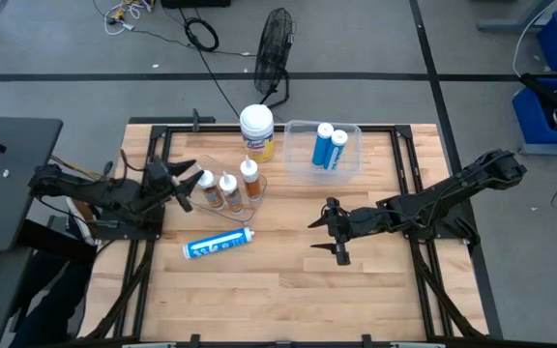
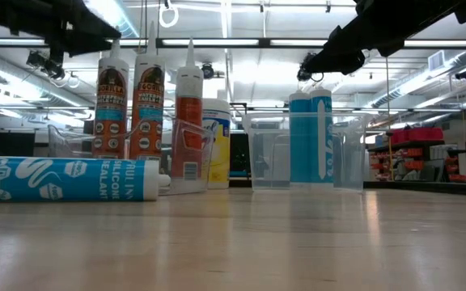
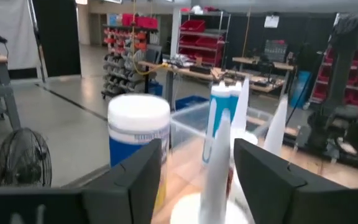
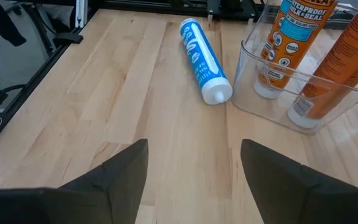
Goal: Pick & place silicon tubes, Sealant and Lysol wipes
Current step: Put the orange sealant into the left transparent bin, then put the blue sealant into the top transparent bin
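Observation:
Three orange-labelled sealant cartridges [image 1: 228, 188] stand upright in a clear bin [image 1: 259, 193] at the left. My left gripper [image 1: 190, 184] is level and open beside the leftmost one; its fingers [image 3: 143, 177] stand on either side of that cartridge's white nozzle [image 3: 217, 155], apart from it. The Lysol wipes [image 1: 257, 130] stand on the table behind that bin. Two blue silicone tubes [image 1: 329, 147] stand in a second clear bin [image 1: 354, 166]. Another blue tube [image 1: 219, 244] lies on its side on the table. My right gripper [image 1: 325, 239] hangs open above the table's middle, holding nothing.
Bare wood lies under my right gripper [image 4: 193, 149] and along the near edge. The lying tube [image 4: 202, 59] points toward the table's middle. A black frame rims the table [image 1: 288, 290]. A fan [image 1: 277, 48] stands on the floor beyond the far edge.

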